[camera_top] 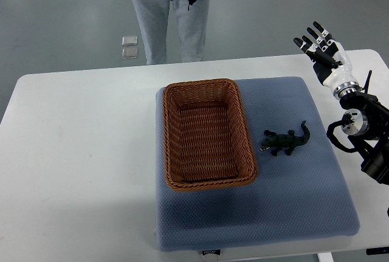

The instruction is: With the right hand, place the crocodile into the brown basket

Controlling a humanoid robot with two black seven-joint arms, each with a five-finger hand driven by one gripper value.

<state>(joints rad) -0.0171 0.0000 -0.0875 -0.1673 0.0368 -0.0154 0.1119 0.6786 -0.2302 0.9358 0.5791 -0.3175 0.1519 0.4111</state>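
Right of center on the mat [292, 201], the crocodile [284, 141] lies just beside the basket [245, 131], outside its right wall. Well apart, toward the frame's upper right, the right hand [322, 52] hovers with fingers spread, holding nothing.

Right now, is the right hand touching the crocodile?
Apart. The top view shows the right hand open past the far right corner of the blue mat, with bare mat plainly separating it from the crocodile.

Right hand [322, 52] raised at the right edge, fingers [313, 36] spread.
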